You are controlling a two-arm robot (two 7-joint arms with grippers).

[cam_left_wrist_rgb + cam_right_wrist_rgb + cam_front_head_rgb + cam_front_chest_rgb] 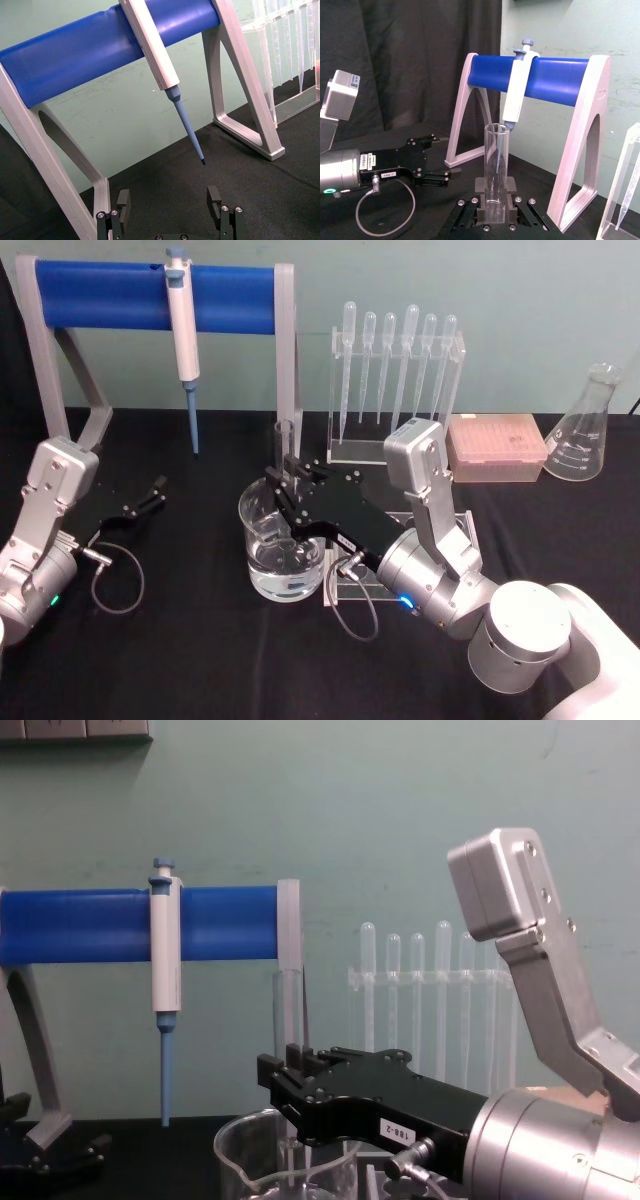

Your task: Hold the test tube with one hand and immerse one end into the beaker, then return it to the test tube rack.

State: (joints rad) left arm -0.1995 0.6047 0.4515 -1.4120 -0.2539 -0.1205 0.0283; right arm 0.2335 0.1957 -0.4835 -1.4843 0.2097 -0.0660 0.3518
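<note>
Vertically in right pincer (287,472), clear cylindrical test tube (283,440), glass beaker (262,570) below.

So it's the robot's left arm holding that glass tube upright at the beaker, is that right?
Not quite: the right gripper holds the test tube upright at the beaker, as the head view shows. The left gripper rests open off to the left, holding nothing.

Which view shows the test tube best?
The right wrist view: the test tube stands close and upright, clamped by the right gripper. The head view shows its upper part above the beaker; the chest view shows it faintly, side-on. The left gripper waits open on the left.
</note>
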